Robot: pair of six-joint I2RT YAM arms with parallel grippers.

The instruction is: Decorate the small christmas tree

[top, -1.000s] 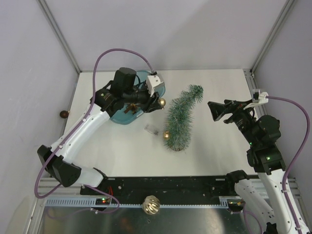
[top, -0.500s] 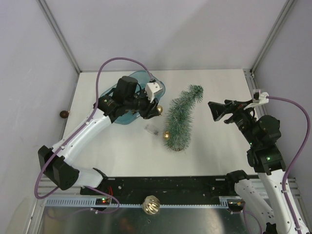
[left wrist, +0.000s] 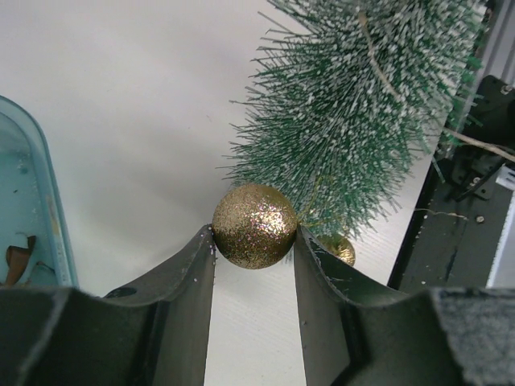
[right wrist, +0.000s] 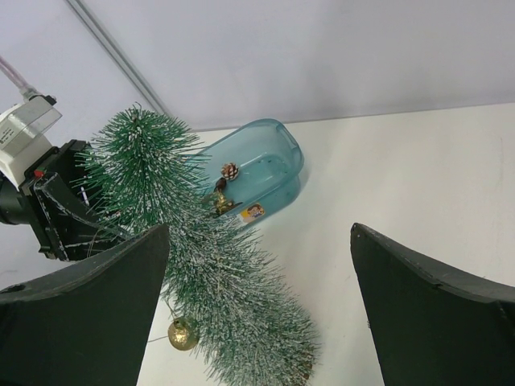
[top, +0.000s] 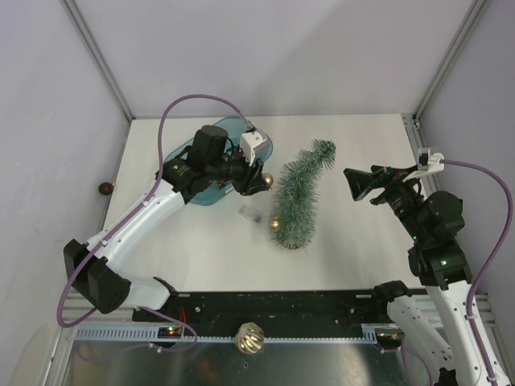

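Observation:
The small christmas tree (top: 299,195) stands mid-table, frosted green, its tip bent to the right. A gold bauble (top: 275,224) hangs at its lower left. My left gripper (top: 264,178) is shut on a second gold glitter bauble (left wrist: 255,224), held between the fingertips just left of the tree (left wrist: 366,112). My right gripper (top: 356,184) is open and empty, to the right of the tree (right wrist: 205,265), not touching it. The hanging bauble also shows in the right wrist view (right wrist: 183,333).
The teal tub (top: 245,138) sits behind the left gripper; in the right wrist view (right wrist: 265,173) it holds a pine cone (right wrist: 230,170) and other ornaments. A small clear item (top: 253,212) lies on the table. A dark bauble (top: 106,188) lies off the left edge, a gold ribbed ball (top: 250,338) on the front rail.
My left gripper has moved down slightly beside the tree, carrying the gold bauble. The right arm has not moved.

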